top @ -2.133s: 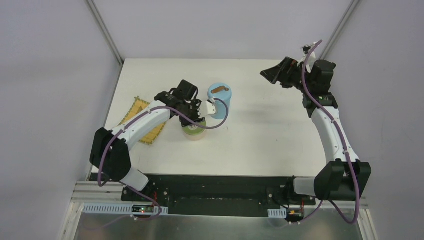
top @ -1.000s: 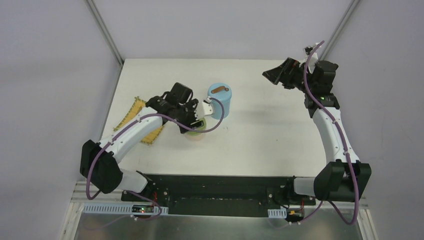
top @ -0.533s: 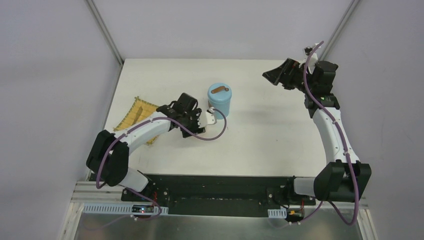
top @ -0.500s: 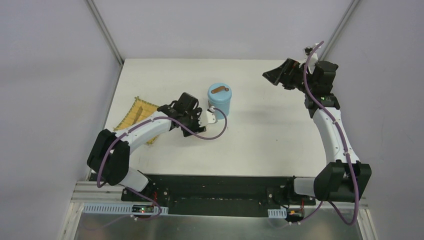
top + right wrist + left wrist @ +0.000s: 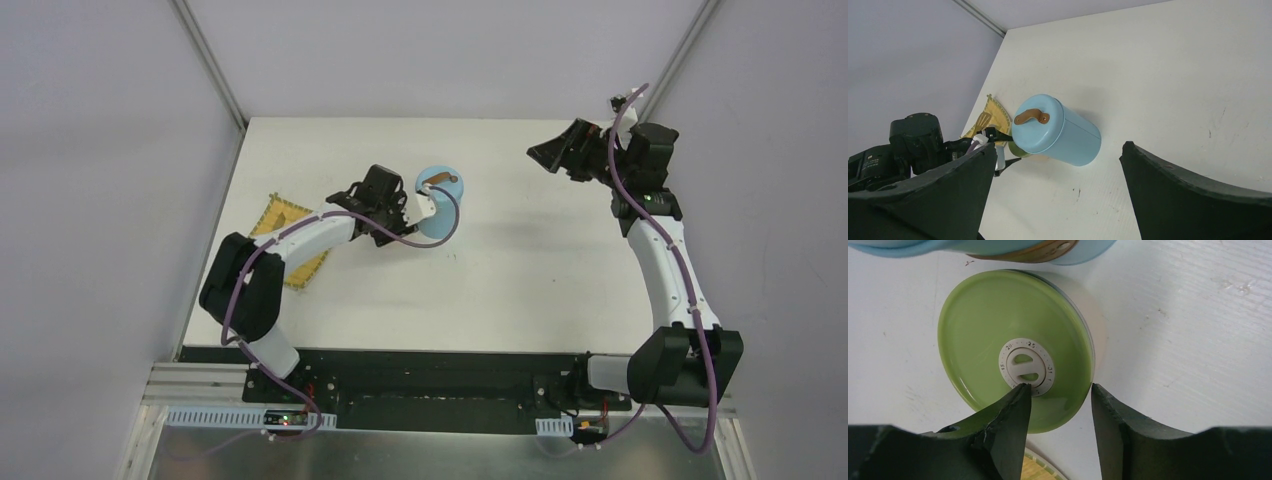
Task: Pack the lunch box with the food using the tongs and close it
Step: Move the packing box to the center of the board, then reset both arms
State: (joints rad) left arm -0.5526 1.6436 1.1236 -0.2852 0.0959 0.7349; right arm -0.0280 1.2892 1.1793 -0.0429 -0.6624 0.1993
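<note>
Jaws on the left gripper point(image 5: 1060, 390) stand half spread over the near rim of the green lid point(image 5: 998, 325), one finger above its white date dial point(image 5: 1025, 366), the other just outside the rim, pinching nothing. The right gripper point(image 5: 1059, 146) is spread wide and bare, raised above the far right of the counter point(image 5: 520, 270).

One light-blue cylinder point(image 5: 445, 205) stands upright and lidded near the counter's middle. It looks rigid, smooth-walled and probably light, and is best lifted by its brown handle point(image 5: 1031, 116).

One woven bamboo mat point(image 5: 275, 215) lies by the left edge.

One green lid sits just beside the cylinder. It looks glossy and slippery, so its rim is the place to grip.

The tongs lie on the mat; no food can be made out.
</note>
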